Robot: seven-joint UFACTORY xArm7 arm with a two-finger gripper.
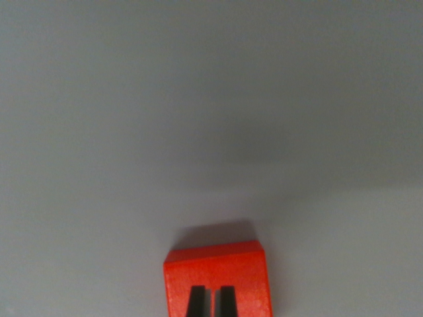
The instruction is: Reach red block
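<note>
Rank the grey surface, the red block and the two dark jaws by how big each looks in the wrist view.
1. Plain grey surface, filling most of the picture.
2. Red cube-like block, at the bottom edge.
3. Two dark jaws over the block; they look alike in size, and both are cut off by the frame.

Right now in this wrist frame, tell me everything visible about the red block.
The red block is a bright, matte, plastic-looking cube with crisp edges, resting flat on a plain grey surface at the bottom centre, cut off by the frame's lower edge. It casts a soft shadow behind. The hand's two dark fingertips overlap its top face, a narrow gap between them; contact unclear.
</note>
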